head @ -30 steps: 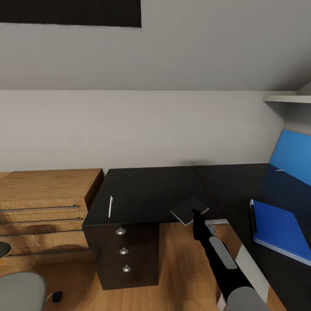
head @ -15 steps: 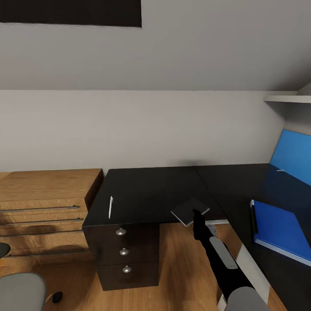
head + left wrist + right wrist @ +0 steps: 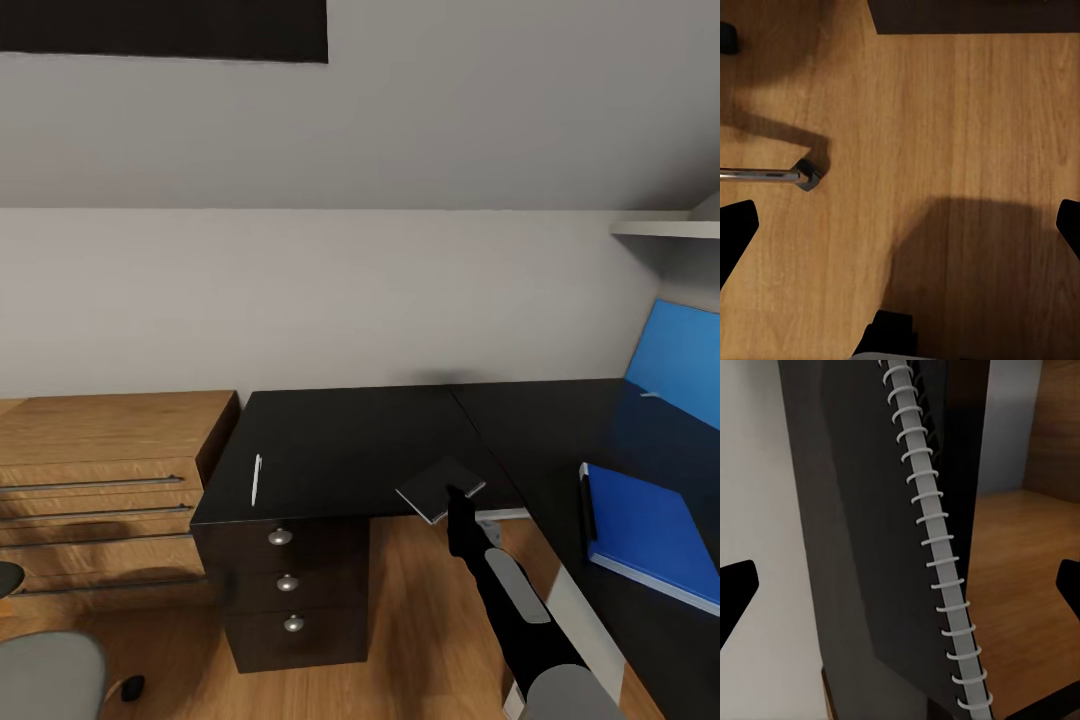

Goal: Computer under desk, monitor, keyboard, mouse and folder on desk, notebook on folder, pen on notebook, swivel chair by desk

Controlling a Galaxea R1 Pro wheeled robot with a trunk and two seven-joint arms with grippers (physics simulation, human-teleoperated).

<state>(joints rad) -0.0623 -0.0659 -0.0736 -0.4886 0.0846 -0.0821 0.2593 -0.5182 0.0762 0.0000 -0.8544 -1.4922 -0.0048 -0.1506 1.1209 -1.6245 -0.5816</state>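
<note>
One thin dark-covered notebook [image 3: 440,488] lies at the tip of the robot's right gripper [image 3: 455,497], jutting partly over the front edge of the large L-shaped desk with the matte black top [image 3: 360,445]. In the right wrist view the same notebook [image 3: 892,555] lies between the two black fingertips [image 3: 735,589], its white spiral wire binding running the length of the cover; the gripper is spread wide, not holding it.

One slim whitish pen [image 3: 256,478] lies on the desk's left wing, near the left edge and well apart from the notebook. One flat bright blue folder with a dark spine edge [image 3: 650,535] rests on the desk's right wing, in front of the bright blue back panel [image 3: 685,360].

Three round silver knobs mark the three drawers of the dark pedestal [image 3: 285,580] beneath the left wing. A light wooden drawer unit [image 3: 100,480] stands just beside it against the pale wall.

One grey seat of the swivel chair [image 3: 45,675] shows at the lower left corner of the head view, with one black caster [image 3: 131,687] on the wooden floor [image 3: 420,620] beside it. The left wrist view looks straight down on that floor [image 3: 945,135], where one chrome leg ending in a dark caster [image 3: 806,174] reaches in; the left gripper [image 3: 900,225] is spread wide, grasping nothing.
</note>
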